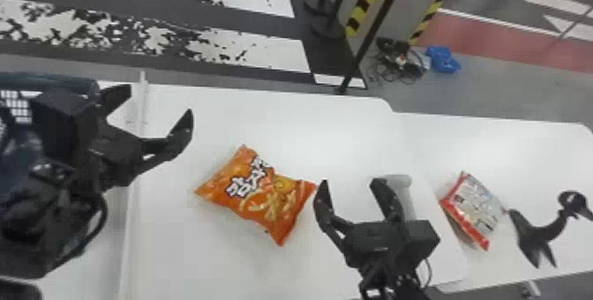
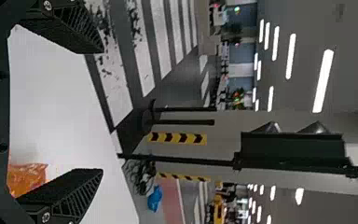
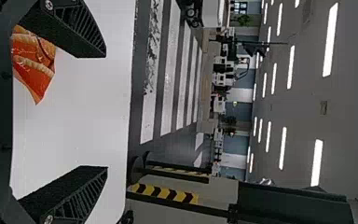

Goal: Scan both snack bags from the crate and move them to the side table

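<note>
Crate (image 1: pixel 48 78): cut off by the head view's left edge and partly covered by the left gripper (image 1: pixel 159 100) and its arm; contents cannot be determined. White cylinder (image 1: pixel 399 181): lower portion obscured behind the right gripper (image 1: pixel 350 181). Black long-necked object (image 1: pixel 540 233): tip cut off by the right edge. Orange snack bag (image 1: pixel 260 189): partly concealed by the near gripper in each wrist view. Red-and-white bag (image 1: pixel 478 208): small print illegible. Cable heap (image 1: pixel 399 61): individual items too small to identify.
</note>
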`<action>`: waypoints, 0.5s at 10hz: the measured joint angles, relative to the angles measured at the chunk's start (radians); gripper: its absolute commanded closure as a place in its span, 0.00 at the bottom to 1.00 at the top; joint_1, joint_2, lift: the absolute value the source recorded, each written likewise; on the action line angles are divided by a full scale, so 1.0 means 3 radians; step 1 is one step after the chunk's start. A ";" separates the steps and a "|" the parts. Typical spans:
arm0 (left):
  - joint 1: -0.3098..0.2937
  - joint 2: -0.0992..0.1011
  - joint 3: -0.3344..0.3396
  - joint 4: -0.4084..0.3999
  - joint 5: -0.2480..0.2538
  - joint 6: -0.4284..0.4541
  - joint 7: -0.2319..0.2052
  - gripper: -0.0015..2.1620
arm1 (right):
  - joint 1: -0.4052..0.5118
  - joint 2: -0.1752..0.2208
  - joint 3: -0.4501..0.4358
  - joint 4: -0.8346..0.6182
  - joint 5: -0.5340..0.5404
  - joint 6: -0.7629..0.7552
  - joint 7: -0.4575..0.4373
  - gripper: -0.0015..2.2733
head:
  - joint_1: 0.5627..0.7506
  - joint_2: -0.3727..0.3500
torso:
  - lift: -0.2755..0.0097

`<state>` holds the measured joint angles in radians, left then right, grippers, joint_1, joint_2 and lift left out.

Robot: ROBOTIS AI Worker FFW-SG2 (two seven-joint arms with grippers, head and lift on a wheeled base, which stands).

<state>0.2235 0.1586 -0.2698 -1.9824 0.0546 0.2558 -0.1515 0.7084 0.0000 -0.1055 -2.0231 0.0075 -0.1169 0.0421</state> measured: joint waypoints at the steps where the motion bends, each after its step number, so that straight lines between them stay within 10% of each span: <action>1: 0.0207 0.0084 0.0183 -0.0060 0.0049 -0.0433 0.0042 0.04 | -0.0080 0.0000 -0.0047 -0.0061 -0.0158 0.0298 0.0098 0.04 | 0.70 0.18 | 0.70; 5: 0.0923 0.0126 0.0735 -0.0228 0.0073 -0.1259 -0.0053 0.04 | -0.0396 -0.0063 -0.0380 -0.0374 -0.0706 0.1661 0.0422 0.07 | 0.70 0.29 | 0.70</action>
<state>0.5003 0.1965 -0.0492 -2.0508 0.0766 -0.1218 -0.1673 0.5897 -0.0188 -0.2195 -2.1354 -0.2044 0.3814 0.1686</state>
